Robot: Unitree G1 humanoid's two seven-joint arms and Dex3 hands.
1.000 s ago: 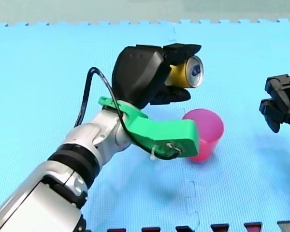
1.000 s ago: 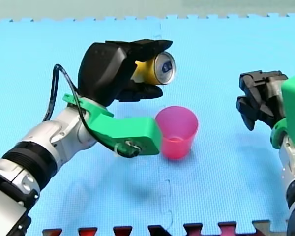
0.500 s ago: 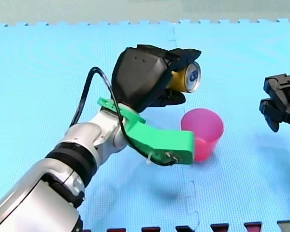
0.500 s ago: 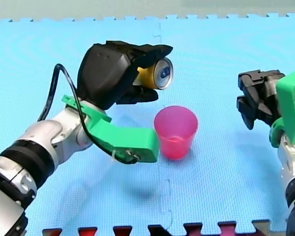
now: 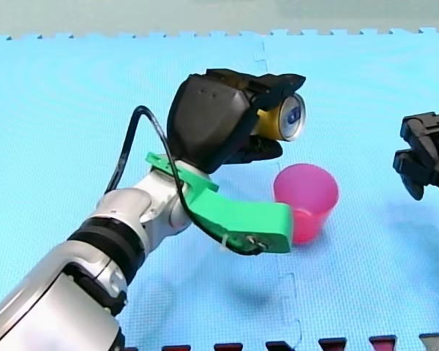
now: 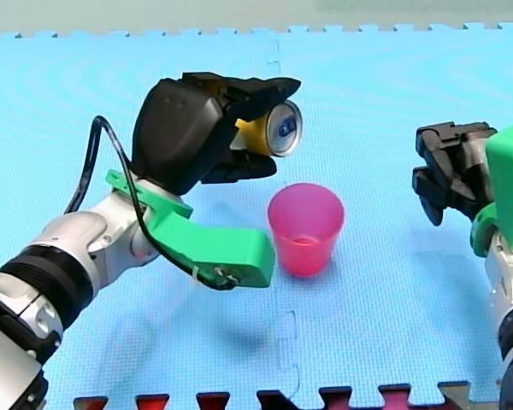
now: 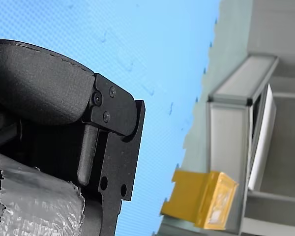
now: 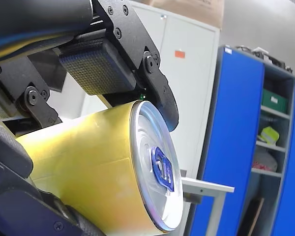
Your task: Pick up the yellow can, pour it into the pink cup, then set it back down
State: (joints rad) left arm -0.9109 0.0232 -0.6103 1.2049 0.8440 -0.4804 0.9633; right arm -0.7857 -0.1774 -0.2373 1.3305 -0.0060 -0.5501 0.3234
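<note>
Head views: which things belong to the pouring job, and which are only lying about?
Job: yellow can, on its side in the left hand; pink cup, upright on the blue mat.
Not the job: right hand, at the right edge, holding nothing.

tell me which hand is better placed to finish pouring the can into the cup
Left. The left hand grips the can, tipped on its side close to the cup. The right hand holds nothing and sits off to the cup's right.
</note>
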